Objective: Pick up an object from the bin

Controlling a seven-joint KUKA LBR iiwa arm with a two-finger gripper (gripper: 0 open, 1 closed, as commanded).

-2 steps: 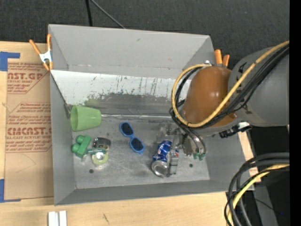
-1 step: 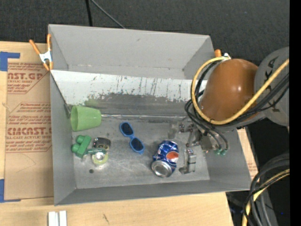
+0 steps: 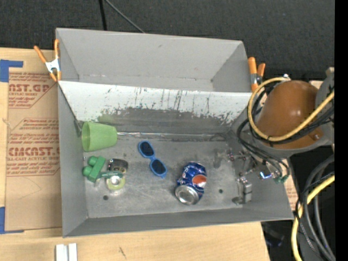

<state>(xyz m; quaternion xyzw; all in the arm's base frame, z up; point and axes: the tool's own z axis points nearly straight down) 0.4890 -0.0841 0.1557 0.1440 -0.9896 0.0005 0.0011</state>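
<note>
Down at the right end of the grey bin (image 3: 152,61), the gripper (image 3: 242,192) hangs low over bare floor, and whether it is released or clenched cannot be told. Nearest to it, just to its left, lies a crushed blue soda can (image 3: 191,183), apart from it. Farther left lie blue sunglasses (image 3: 151,159), a light green cup (image 3: 99,136) on its side, a green plastic piece (image 3: 93,167) and a small tape roll (image 3: 115,183).

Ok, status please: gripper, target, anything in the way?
Gripper over bare floor, right end of bin. Nearest thing: blue soda can, lying to its left in view. Nothing between them.
</note>
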